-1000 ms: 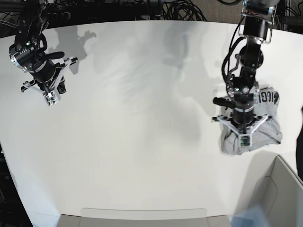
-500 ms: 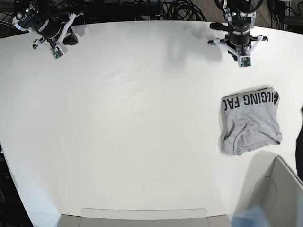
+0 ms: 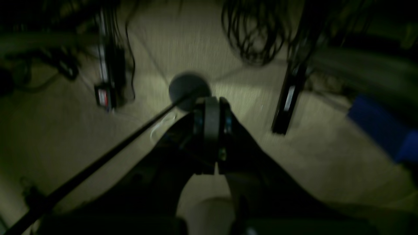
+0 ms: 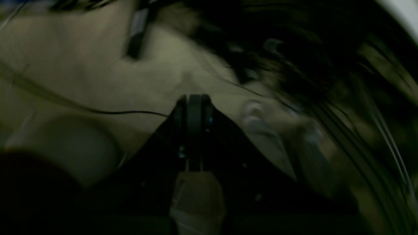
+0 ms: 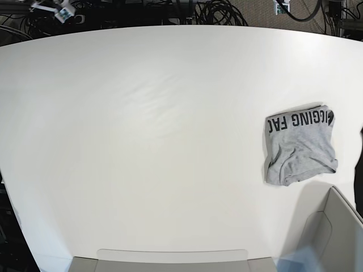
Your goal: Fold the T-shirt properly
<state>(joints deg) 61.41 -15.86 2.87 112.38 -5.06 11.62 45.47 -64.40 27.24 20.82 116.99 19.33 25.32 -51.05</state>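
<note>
We see the folded T-shirt (image 5: 299, 148) near the table's (image 5: 159, 141) right edge, long axis running near to far, lettering along its far end. Beyond the far edge, our left end effector (image 3: 211, 107) and right end effector (image 4: 194, 104) are both pressed together, empty.

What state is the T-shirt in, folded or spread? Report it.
Folded. The T-shirt lies as a compact bundle on the table, lettering along its top edge, no sleeves spread.

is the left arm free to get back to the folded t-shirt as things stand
Probably yes. The T-shirt lies folded on the white table with nothing on or over it, and the left gripper, shut and empty, is pulled back beyond the far edge on that same side.
</note>
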